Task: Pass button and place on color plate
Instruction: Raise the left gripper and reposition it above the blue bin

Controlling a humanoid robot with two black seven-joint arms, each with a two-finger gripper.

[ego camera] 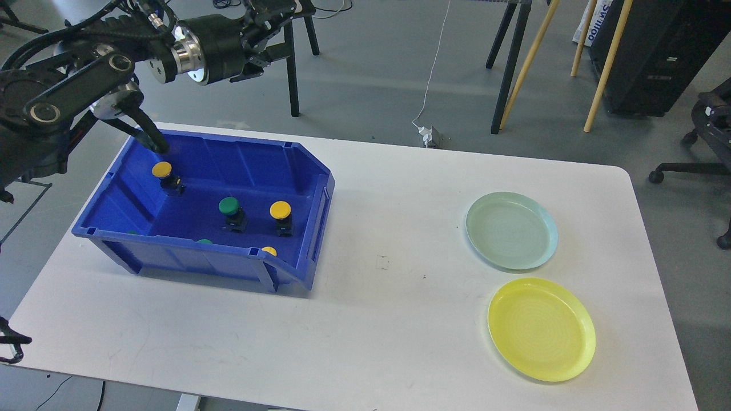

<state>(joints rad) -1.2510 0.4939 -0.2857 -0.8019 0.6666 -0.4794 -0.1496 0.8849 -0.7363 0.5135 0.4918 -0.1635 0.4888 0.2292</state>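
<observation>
Several push buttons lie in a blue bin (pixel 194 261) on the left of the white table. A yellow button (pixel 162 169) sits at the back left, a green button (pixel 229 205) in the middle, and another yellow button (pixel 280 210) to its right. More caps peek over the front wall. A pale green plate (pixel 511 229) and a yellow plate (pixel 541 329) lie at the right, both bare. My left gripper (pixel 265 45) hangs high above the bin's back edge, dark, so its fingers cannot be told apart. My right gripper is mostly out of view.
A black part of the left arm (pixel 147 132) reaches down to the bin's back left rim. The white table (pixel 388 297) stretches between bin and plates. Chair legs, wooden poles and a cable stand on the floor behind the table.
</observation>
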